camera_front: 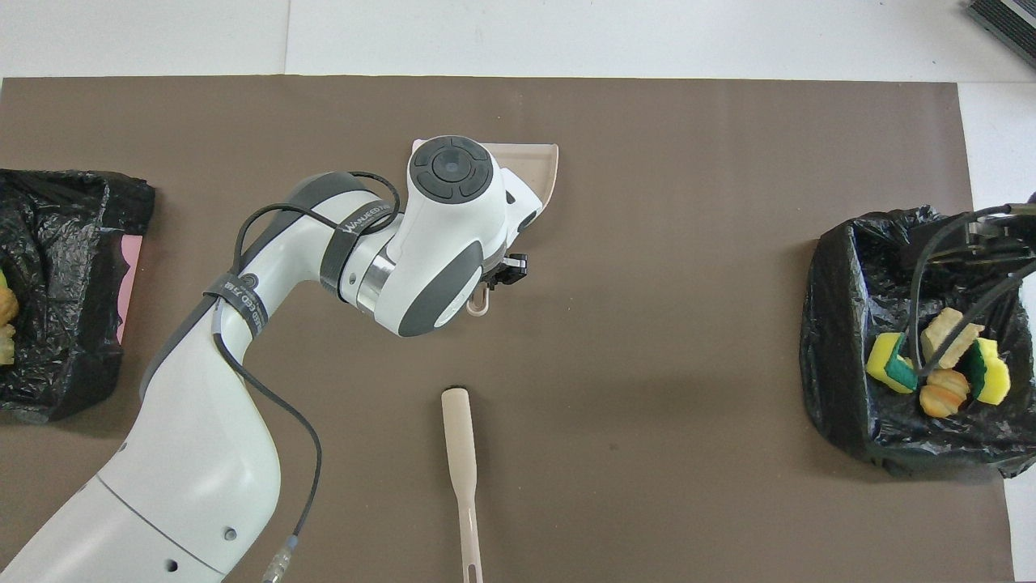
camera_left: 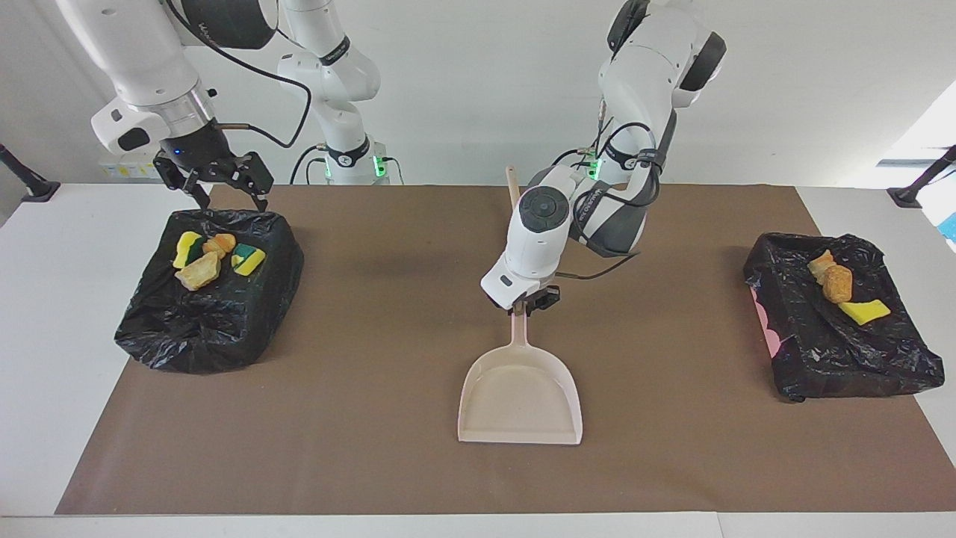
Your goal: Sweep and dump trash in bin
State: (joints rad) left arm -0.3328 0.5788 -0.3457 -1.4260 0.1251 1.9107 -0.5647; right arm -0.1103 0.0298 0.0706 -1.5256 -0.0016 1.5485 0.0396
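Down in the two black-lined bins, finding all the trash (camera_left: 200,273): counting four chunks in the bin at the right arm's end (camera_left: 209,329) and three in the bin at the left arm's end (camera_left: 844,359), yellow sponge bits mixed with tan bread-like lumps. Seeing none loose on the brown mat (camera_left: 358,418). Judging the sweep-and-dump as essentially finished.

Moving outward to the dustpan (camera_left: 520,396): lying flat and empty mid-mat, between the bins and well apart from both. Noting the long axis running straight toward and away from the robots, with the handle (camera_left: 520,332) at the nearer end and the open mouth at the farther end.

Placing the left gripper (camera_left: 526,302) right at the tip of that handle, low over the mat, wrist pointing down. Cannot tell whether clamping the handle or letting go of it, since the wrist housing is hiding the contact in both views.

Spotting the beige sweeping tool (camera_front: 458,437) lying on the mat nearer to the robots than the dustpan, apart from it and roughly in line with the same axis.

Placing the right gripper (camera_left: 228,196) over the bin at the right arm's end, fingers spread wide, holding nothing, waiting.

Reading the left arm as far closer to both tools. Guessing any coming move as a lift straight up off the handle end, keeping clear of the tool lying just robot-side.
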